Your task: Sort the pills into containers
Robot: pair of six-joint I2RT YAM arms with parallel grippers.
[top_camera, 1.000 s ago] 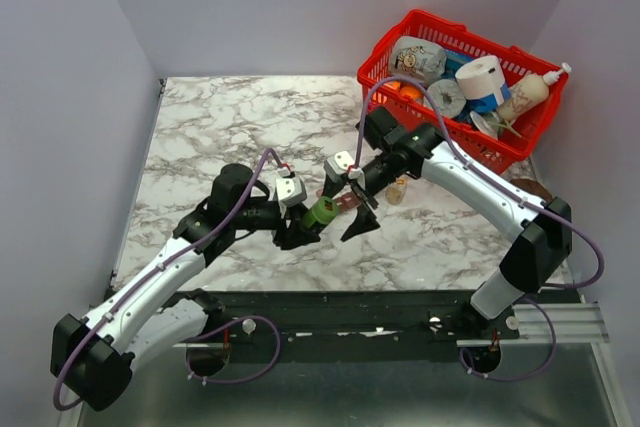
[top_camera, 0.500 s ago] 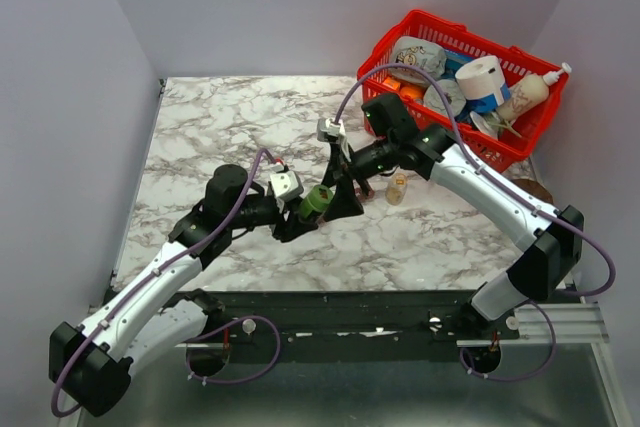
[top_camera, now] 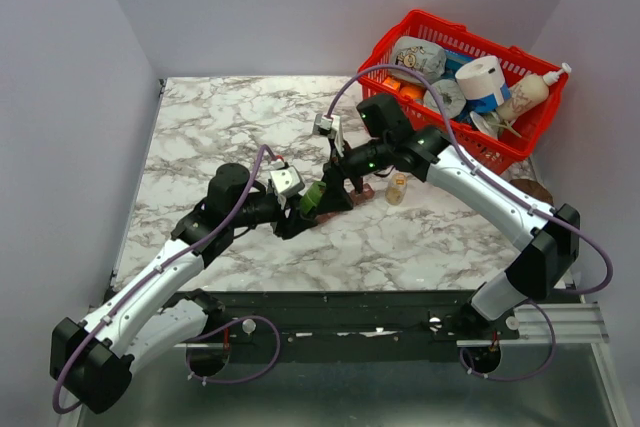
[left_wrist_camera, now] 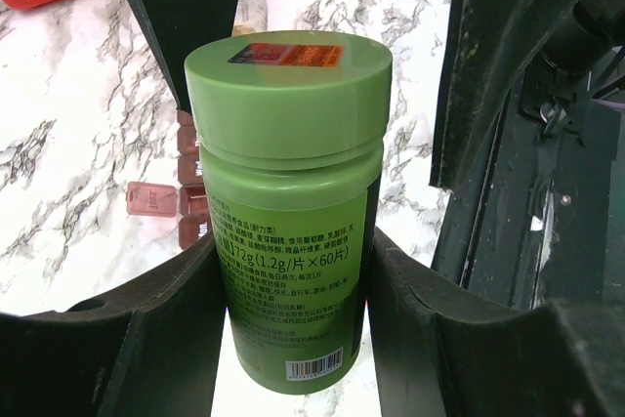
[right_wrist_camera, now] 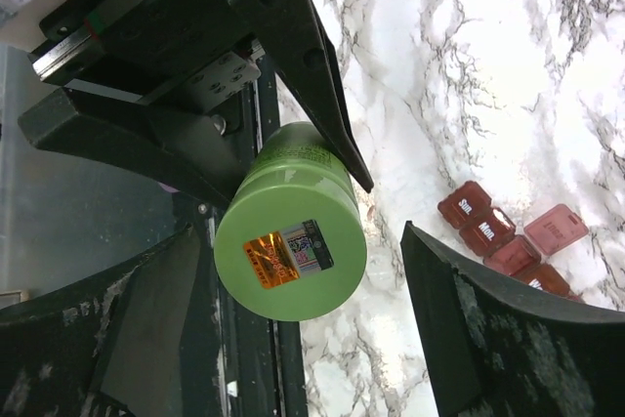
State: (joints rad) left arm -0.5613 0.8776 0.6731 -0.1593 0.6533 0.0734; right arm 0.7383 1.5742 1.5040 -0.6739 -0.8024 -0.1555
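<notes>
Left wrist | left tool point(left_wrist_camera: 293, 324) grasping green bottle point(left_wrist_camera: 288, 192) | right tool point(right_wrist_camera: 303, 290) released, straddling it

White, black-jointed arms point(top_camera: 150, 285), purple cables point(top_camera: 344, 92)

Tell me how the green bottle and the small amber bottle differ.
The green bottle is gripped tilted in the left tool; the amber bottle stands free on the table. The green bottle is opaque and bigger; the amber bottle is see-through and smaller. Both are round.
</notes>
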